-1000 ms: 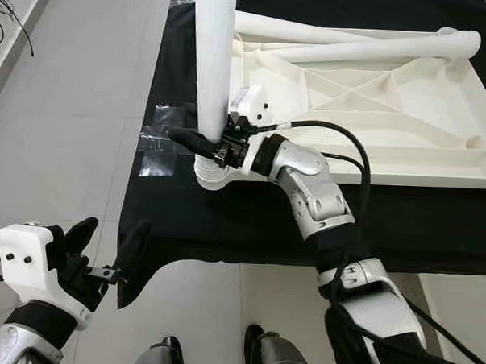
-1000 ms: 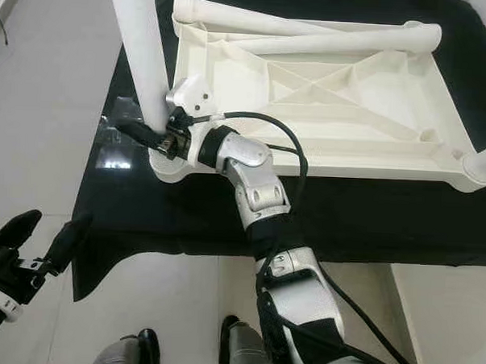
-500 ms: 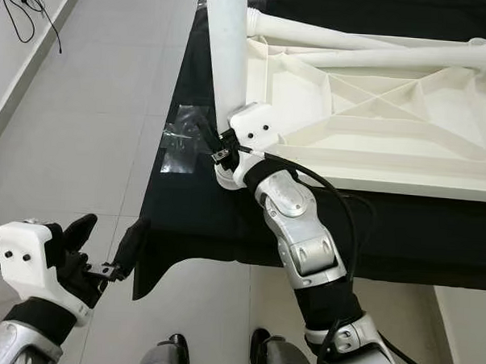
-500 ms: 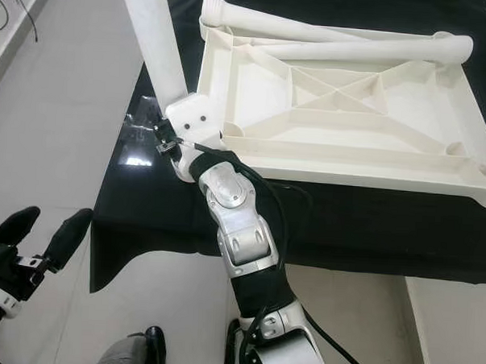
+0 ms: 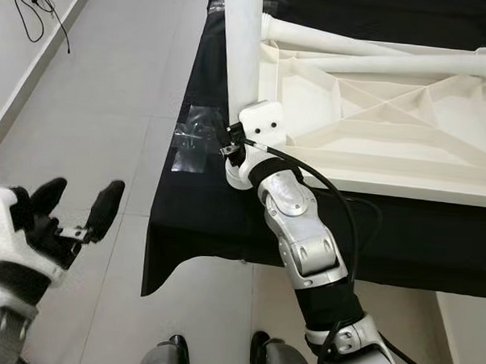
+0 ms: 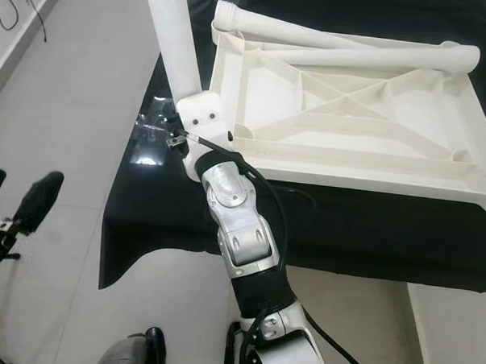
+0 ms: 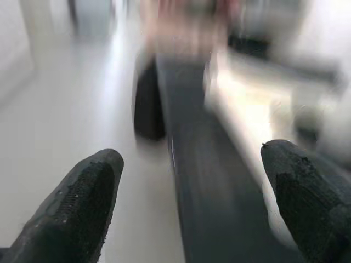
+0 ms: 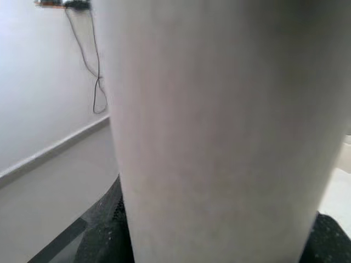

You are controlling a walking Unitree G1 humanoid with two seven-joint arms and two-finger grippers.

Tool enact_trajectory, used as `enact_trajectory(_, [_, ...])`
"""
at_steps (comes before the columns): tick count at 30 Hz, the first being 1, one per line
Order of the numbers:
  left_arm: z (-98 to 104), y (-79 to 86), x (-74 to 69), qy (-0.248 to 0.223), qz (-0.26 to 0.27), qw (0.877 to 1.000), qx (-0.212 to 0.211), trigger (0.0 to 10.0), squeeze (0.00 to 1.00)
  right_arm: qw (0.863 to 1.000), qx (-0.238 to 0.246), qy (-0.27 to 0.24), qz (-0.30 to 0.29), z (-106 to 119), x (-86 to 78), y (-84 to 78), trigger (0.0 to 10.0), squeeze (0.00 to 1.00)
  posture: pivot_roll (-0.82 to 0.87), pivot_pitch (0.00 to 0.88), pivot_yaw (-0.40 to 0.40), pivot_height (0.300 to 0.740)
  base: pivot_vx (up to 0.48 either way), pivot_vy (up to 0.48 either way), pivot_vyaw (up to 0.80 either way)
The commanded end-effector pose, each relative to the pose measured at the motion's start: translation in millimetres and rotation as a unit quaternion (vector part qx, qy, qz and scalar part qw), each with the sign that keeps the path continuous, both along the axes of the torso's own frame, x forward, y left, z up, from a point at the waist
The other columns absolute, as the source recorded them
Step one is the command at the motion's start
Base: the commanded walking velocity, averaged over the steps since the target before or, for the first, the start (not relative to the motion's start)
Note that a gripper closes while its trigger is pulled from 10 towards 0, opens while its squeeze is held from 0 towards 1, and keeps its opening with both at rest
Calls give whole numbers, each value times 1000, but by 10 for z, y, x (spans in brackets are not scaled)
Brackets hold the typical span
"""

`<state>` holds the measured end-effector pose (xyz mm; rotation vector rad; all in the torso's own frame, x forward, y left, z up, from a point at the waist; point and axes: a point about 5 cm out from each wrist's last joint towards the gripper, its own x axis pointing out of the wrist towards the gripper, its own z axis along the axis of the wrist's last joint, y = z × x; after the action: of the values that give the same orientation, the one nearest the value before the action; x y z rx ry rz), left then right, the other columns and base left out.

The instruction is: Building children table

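Raised left hand over grey floor.

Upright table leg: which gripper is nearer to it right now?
Right. The right gripper is at the upright leg near its base; the left gripper hangs over the floor, well clear.

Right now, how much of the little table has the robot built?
The white tabletop lies upside down on the black cloth. One upright leg stands at its near-left corner, and the right gripper is at its base, fitting it. Two loose legs lie across the far edge, not yet fitted. The left gripper hangs open over the floor.
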<state>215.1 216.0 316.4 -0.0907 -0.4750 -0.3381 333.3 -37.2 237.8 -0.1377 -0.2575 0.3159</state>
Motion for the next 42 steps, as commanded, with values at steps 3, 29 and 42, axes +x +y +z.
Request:
enact_trajectory(3, [245,-176,134,-20,-103,994,10,10000,0,970,9,243,-15,-974,-110,121,10000,0,83,335,-7,740,0,0,0])
enact_trajectory(29, [835,-925,898,24,-412,899,148,10000,0,970,45,239,-13,-901,-123,239,10000,0,78,316,36,740,0,0,0])
enact_trajectory(42, [877,-1070,1023,-3,-424,877,226,0,0,971,55,234,-12,-870,-113,241,10000,0,73,311,49,740,0,0,0])
